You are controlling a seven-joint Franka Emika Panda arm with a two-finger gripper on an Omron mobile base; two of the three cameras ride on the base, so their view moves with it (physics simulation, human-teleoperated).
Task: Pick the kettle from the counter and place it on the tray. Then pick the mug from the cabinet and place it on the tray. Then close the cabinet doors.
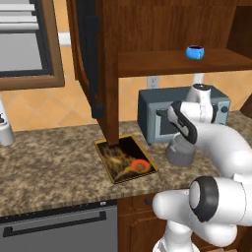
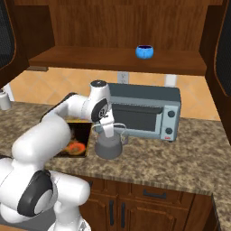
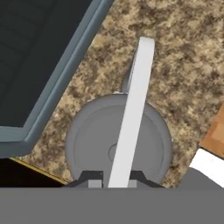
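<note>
1. First step in hand: the gripper (image 3: 117,183) sits directly over the kettle (image 2: 108,147), its fingers on either side of the arched handle (image 3: 133,109); whether they already clench it I cannot tell
2. The kettle stands on the counter (image 1: 49,167) in front of the toaster oven (image 2: 143,112), just beside the tray (image 1: 126,158)
3. Next move, as I judge it: secure the handle, lift clear, carry toward the tray
4. The mug (image 2: 144,51) waits on the cabinet (image 2: 117,27) shelf above the toaster oven

- A grey-blue toaster oven (image 2: 144,112) with a dark glass door and side knobs stands just behind the end effector.
- A wall outlet (image 2: 123,77) sits above it.
- A white cylindrical container (image 1: 5,129) — far off to the end effector's left.
</note>
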